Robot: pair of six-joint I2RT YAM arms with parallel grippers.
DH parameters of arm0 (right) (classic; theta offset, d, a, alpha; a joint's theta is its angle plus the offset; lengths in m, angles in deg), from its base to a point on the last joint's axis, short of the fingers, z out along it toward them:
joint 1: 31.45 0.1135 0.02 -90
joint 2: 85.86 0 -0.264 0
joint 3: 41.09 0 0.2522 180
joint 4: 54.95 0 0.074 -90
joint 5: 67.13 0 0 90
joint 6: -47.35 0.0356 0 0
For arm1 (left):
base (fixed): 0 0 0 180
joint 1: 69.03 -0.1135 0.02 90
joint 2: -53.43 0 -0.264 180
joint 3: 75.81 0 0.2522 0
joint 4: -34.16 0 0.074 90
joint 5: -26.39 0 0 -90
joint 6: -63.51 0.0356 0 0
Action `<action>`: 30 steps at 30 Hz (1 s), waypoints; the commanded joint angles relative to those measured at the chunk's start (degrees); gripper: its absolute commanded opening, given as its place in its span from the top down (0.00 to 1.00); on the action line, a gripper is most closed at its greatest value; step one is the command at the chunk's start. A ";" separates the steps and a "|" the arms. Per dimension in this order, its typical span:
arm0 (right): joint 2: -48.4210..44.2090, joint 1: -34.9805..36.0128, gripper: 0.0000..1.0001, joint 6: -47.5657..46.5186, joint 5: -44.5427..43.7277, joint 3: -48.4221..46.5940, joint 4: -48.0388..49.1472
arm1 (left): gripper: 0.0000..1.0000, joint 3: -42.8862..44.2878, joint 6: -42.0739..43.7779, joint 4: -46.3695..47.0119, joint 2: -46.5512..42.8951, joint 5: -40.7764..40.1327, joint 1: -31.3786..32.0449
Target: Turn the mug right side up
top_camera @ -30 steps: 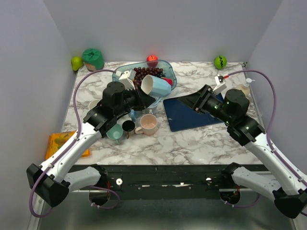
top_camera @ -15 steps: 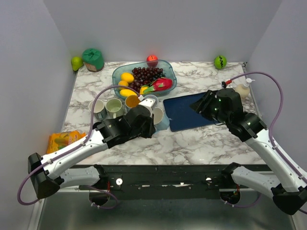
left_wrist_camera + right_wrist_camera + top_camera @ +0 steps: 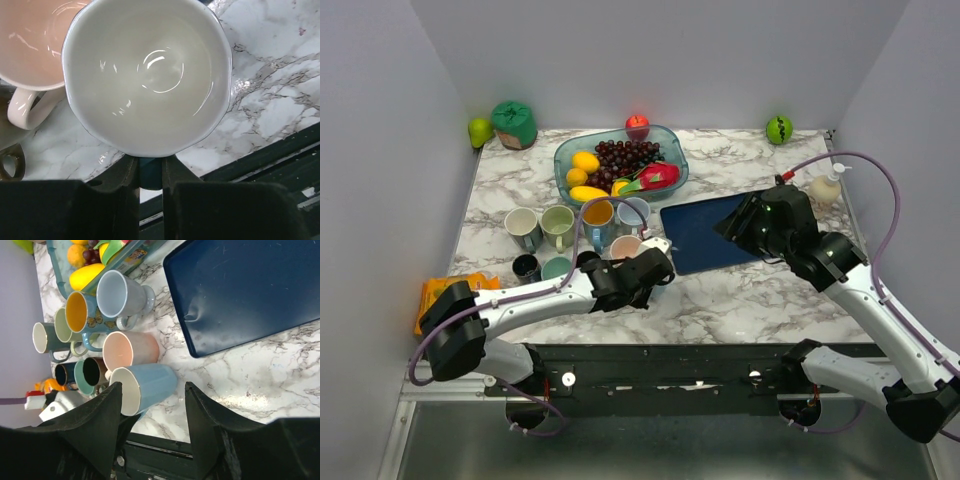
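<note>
The light blue mug (image 3: 150, 75) stands on the marble near the table's front edge, its white inside facing up. In the right wrist view it (image 3: 155, 377) sits just in front of a peach mug (image 3: 131, 349). My left gripper (image 3: 150, 167) is shut on the mug's blue handle, fingers on either side of it. In the top view the left gripper (image 3: 645, 272) covers most of the mug. My right gripper (image 3: 732, 222) is open and empty, held above the dark blue cutting board (image 3: 705, 238), apart from the mug.
Several upright mugs cluster to the left: peach (image 3: 625, 247), orange-lined (image 3: 597, 213), grey footed (image 3: 635, 212), green (image 3: 557, 222), and small dark cups (image 3: 527, 267). A fruit bowl (image 3: 674, 160) stands behind them. An orange packet (image 3: 445, 295) lies front left and a bottle (image 3: 825, 186) at the right.
My left arm carried the blue mug from up by the fruit bowl down to the table's front edge, where it now stands rim up. My right arm drew back a little.
</note>
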 commanded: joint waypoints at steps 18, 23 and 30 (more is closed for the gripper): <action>-0.83 0.12 0.36 0.02 -2.60 1.53 -4.80 | 0.01 9.46 2.25 -0.17 3.50 -4.01 1.68; -1.18 0.12 0.34 -0.42 -3.75 -0.06 -6.20 | 0.01 15.89 1.99 -7.13 -1.07 -5.07 2.56; -3.37 0.12 0.30 -5.68 -6.20 -2.69 -6.47 | 0.01 22.65 3.57 -12.92 -14.23 -9.71 2.65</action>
